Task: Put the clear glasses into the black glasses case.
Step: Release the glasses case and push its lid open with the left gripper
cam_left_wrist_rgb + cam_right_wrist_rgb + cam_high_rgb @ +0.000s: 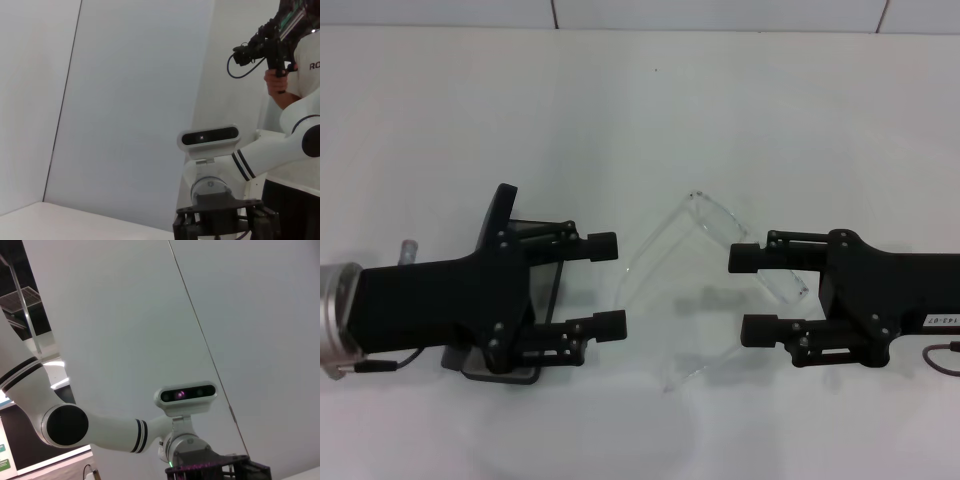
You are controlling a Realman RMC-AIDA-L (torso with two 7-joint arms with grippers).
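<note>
I see the transparent colourless plastic glasses (705, 270) mid-frame on the white surface (440, 120), between my spread-open left tool (610, 285) and right tool (745, 293). Light, slippery; I'd grip the lens frame.

— Any writing to read here?
— A small white label (942, 321) sits on the right arm's black housing, at the right edge of the head view; its characters are too small and turned to make out.
— Anything else?
— In the left wrist view, a person's white shirt (306, 60) shows the letters "RO", cut off by the edge.
</note>
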